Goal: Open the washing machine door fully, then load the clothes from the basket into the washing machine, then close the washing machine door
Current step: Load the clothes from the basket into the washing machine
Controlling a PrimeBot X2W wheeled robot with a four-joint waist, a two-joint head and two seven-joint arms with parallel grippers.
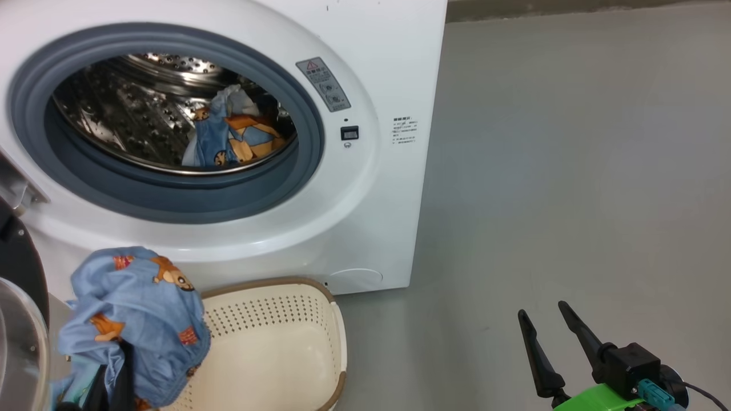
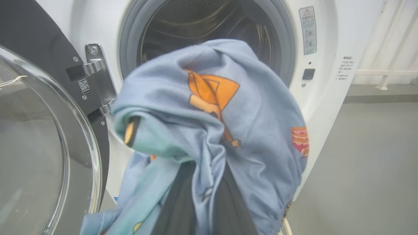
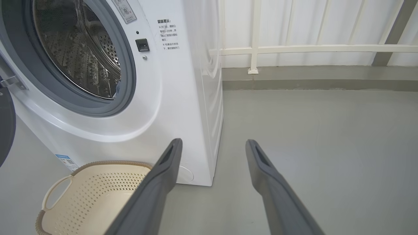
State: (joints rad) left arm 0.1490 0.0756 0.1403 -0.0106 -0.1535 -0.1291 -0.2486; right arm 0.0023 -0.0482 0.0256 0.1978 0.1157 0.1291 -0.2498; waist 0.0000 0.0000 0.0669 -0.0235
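The washing machine (image 1: pixel 365 217) stands with its door (image 1: pixel 20 319) swung out at the left, glass bowl (image 2: pixel 39 130) close to my left wrist. Bear-print clothes (image 1: pixel 228 140) lie inside the steel drum. My left gripper (image 1: pixel 117 377) is shut on a light blue bear-print garment (image 1: pixel 137 302) that drapes over its fingers, held above the basket's left end and below the drum opening (image 2: pixel 209 29). The cream basket (image 1: pixel 320 308) sits on the floor against the machine's front, and its visible inside is bare. Over the floor at the right, my right gripper (image 1: pixel 542 311) stands open, holding nothing (image 3: pixel 214 142).
Bare grey floor (image 1: pixel 571 171) stretches to the right of the machine. A white railing (image 3: pixel 310 49) and wall run behind it. The door hinge (image 2: pixel 94 68) juts out at the opening's left, close to the held garment.
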